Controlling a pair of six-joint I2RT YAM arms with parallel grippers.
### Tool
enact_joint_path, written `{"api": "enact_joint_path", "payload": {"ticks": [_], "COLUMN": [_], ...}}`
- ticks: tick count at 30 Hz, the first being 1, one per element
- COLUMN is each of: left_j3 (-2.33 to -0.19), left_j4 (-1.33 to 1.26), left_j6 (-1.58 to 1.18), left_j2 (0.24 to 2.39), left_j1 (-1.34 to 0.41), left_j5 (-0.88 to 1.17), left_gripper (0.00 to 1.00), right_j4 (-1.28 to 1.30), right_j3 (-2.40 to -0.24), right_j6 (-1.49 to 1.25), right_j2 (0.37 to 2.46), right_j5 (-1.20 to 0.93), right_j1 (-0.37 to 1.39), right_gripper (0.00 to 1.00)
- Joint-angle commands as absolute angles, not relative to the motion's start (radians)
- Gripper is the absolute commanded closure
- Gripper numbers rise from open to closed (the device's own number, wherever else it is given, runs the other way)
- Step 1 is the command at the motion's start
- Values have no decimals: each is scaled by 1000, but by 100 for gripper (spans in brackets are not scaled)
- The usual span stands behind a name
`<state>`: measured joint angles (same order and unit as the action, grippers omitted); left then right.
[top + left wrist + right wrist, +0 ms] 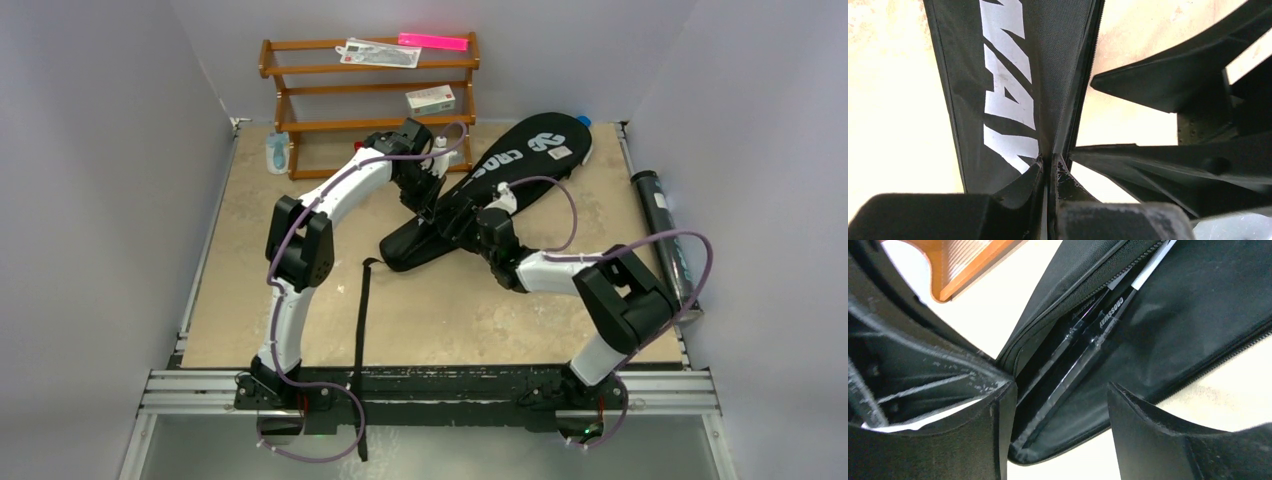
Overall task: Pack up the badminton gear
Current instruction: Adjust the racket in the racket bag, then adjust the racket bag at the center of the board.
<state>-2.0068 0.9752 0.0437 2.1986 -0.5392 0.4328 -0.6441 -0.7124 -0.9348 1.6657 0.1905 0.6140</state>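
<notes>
At overhead-view centre, pinches a flap of the black bag (530, 150) with the left gripper (1050, 162), holds the right gripper (1060, 390) spread over rackets (1088, 335) inside.

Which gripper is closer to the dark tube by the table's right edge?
Right. The right gripper hovers over the bag mid-table, the tube off to its right; the left gripper pinches the bag's edge farther left.

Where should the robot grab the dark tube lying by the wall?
Around its middle, coming straight down. The dark tube lies on its side along the right edge of the table, close to the wall, so the right claw would probably best straddle its round body from above, fingers across its width.
</notes>
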Motion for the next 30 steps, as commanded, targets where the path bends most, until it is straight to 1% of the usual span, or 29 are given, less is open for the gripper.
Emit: {"api": "enact_joint_path", "payload": {"ticks": [1, 4, 9, 12, 18, 25, 30], "left_j3": [-2045, -2045, -2045, -2045, -2042, -2045, -2043], "left_j4": [980, 980, 979, 979, 977, 982, 983], "left_j6": [35, 35, 35, 35, 40, 41, 44], "left_j2": [2187, 2190, 2183, 2179, 2168, 2163, 2157], "left_j1": [-543, -543, -544, -545, -545, -544, -543], "left_j5": [430, 428, 427, 425, 410, 396, 375], "left_gripper": [100, 100, 100, 100, 100, 100, 100], "right_j4": [-690, -642, -566, -466, -454, -429, -427], "right_j3": [-662, -635, -588, -601, -558, -506, -481], "right_j6": [-926, -924, -906, -896, -844, -799, -781], "right_j2": [1570, 1509, 1409, 1370, 1304, 1235, 1224], "right_j5": [186, 195, 260, 307, 175, 74, 26], "right_j1": [611, 611, 610, 597, 462, 315, 237], "right_gripper": [31, 30, 34, 35, 36, 37, 36]}}
